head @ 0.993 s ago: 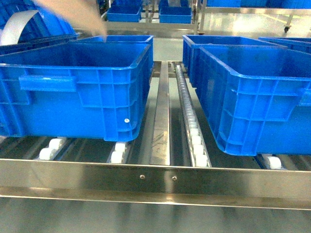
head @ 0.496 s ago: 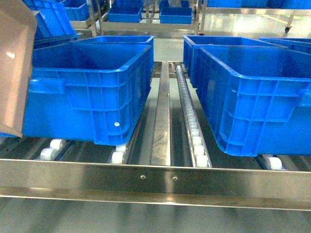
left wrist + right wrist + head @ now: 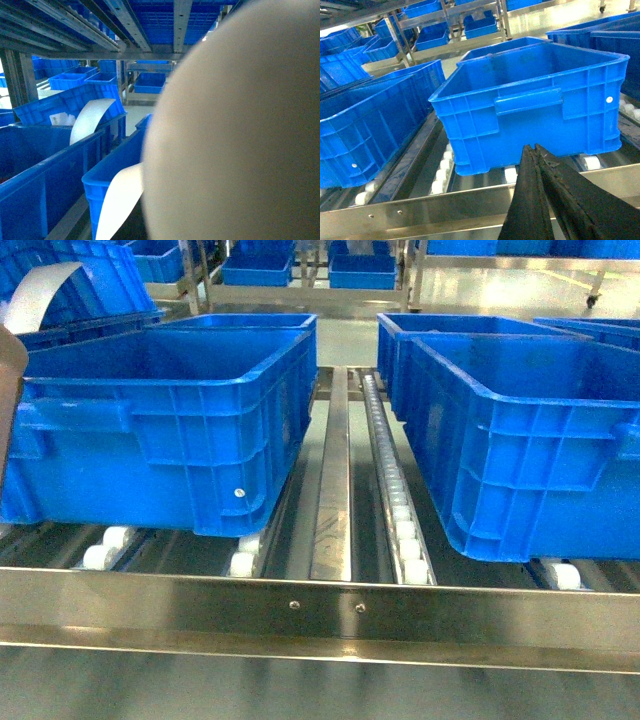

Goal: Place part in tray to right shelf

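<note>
Your right end effector (image 3: 536, 150) sits pinched closed, holding nothing, over the right shelf (image 3: 320, 612) front rail. Beyond it, blue crates (image 3: 170, 430) rest on rollers. The part (image 3: 240, 130) (beige, very close) fills much of your left wrist view; left end effector unreadable.

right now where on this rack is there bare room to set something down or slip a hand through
The free lane is between the left crate and the right crate: a bare steel strip beside a roller track. The front rail is also bare. Elsewhere the crates fill the rollers, and the beige part crowds the left edge.
</note>
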Motion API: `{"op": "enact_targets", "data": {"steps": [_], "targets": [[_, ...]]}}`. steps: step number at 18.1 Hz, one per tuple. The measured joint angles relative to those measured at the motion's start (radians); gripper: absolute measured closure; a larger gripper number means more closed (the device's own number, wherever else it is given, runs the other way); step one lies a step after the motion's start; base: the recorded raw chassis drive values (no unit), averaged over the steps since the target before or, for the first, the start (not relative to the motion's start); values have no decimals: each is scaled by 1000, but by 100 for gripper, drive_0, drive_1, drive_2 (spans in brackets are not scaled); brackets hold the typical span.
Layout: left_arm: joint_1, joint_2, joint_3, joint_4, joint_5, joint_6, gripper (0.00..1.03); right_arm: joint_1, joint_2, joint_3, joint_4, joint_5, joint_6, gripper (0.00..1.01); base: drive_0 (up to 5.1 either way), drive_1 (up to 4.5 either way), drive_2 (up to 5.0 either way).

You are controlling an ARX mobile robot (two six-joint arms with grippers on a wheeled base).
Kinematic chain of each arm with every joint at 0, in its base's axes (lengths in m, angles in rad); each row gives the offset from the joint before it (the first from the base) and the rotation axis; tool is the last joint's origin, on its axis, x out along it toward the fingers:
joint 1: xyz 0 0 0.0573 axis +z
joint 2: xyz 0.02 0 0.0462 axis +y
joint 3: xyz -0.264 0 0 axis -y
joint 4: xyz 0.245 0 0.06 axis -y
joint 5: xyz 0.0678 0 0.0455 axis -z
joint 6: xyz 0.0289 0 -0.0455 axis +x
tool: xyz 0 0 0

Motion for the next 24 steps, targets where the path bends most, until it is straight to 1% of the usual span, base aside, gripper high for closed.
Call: {"op": "enact_targets", "data": {"steps": [2, 3, 4, 5, 9, 10, 14, 20, 24], "targets": [[0, -61, -40, -25, -1, 1, 89, 0, 0, 0, 0, 0, 0, 99, 0, 0, 0], [0, -86, -85, -101, 1, -8, 89, 0, 0, 0, 0, 0, 0, 99, 0, 0, 0], [0, -95, -137, -92, -15, 0, 89, 0, 0, 0, 0, 0, 0, 99, 0, 0, 0], [0, -144, -129, -136, -2, -10, 89, 0, 0, 0, 1, 0, 0, 99, 0, 0, 0], [0, -288, -177, -237, 0, -13, 89, 0, 0, 0, 0, 0, 0, 99, 0, 0, 0], [0, -284, -212, -183, 0, -13, 89, 0, 0, 0, 0, 0, 0, 99, 0, 0, 0], [0, -370, -221, -270, 0, -13, 89, 0, 0, 0, 0, 0, 0, 99, 0, 0, 0], [0, -553, -221, -460, 0, -13, 89, 0, 0, 0, 0, 0, 0, 99, 0, 0, 0], [0, -630, -221, -537, 0, -13, 89, 0, 0, 0, 0, 0, 0, 99, 0, 0, 0]]}}
